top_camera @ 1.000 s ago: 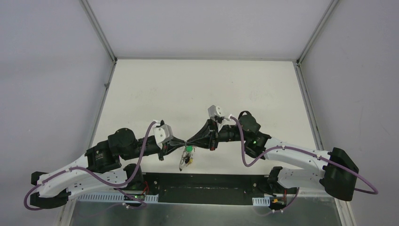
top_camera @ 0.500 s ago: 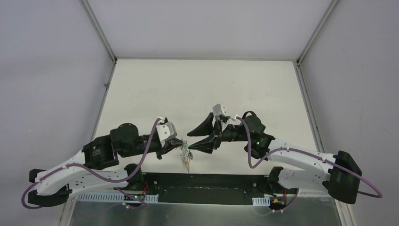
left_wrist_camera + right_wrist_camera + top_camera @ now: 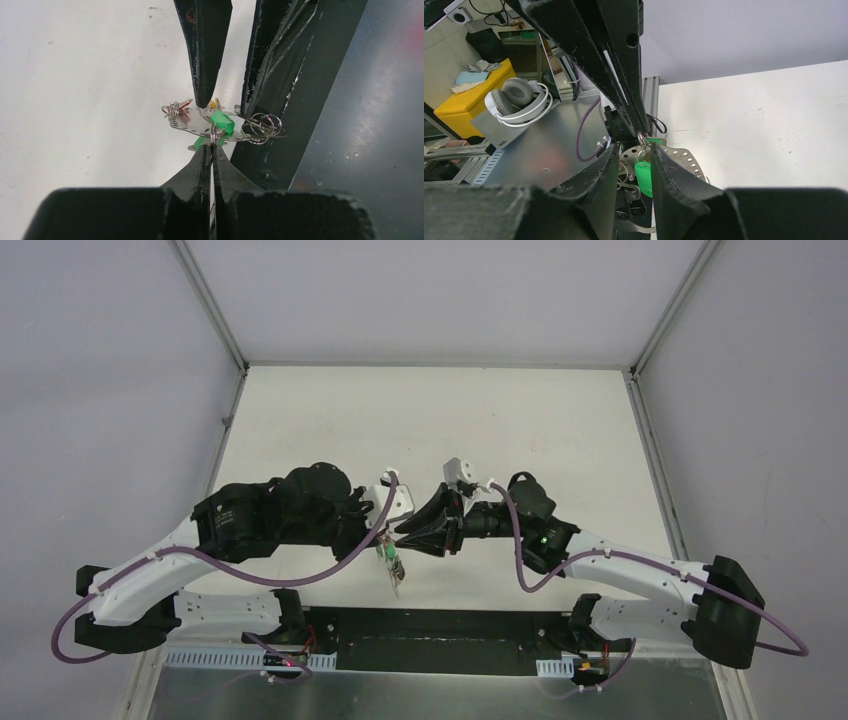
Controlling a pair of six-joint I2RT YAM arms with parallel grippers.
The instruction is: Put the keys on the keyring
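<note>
My left gripper (image 3: 212,146) is shut on a small wire ring hooked through the keyring (image 3: 192,128), which here looks like a thin grey metal piece with a row of small holes. It hangs in the air above the table's near edge. A green-capped key (image 3: 222,121) hangs on it, beside red (image 3: 185,104) and yellow (image 3: 214,104) bits. My right gripper (image 3: 635,150) is open, its fingers (image 3: 205,75) standing either side of the green cap (image 3: 642,172). From above, the left gripper (image 3: 385,537) and right gripper (image 3: 402,537) meet tip to tip over the bundle (image 3: 388,560). I cannot make out a black-capped key.
A cluster of small split rings (image 3: 262,127) dangles from the keyring's right end. The black base strip (image 3: 430,640) and a metal panel (image 3: 430,690) lie just below the grippers. White headphones (image 3: 519,100) sit off the table behind. White tabletop (image 3: 430,430) stretches beyond.
The right gripper let go, opened wide and drew back, then came in again with narrower jaws around the green cap. The left gripper turned almost in place, still holding the bundle.
</note>
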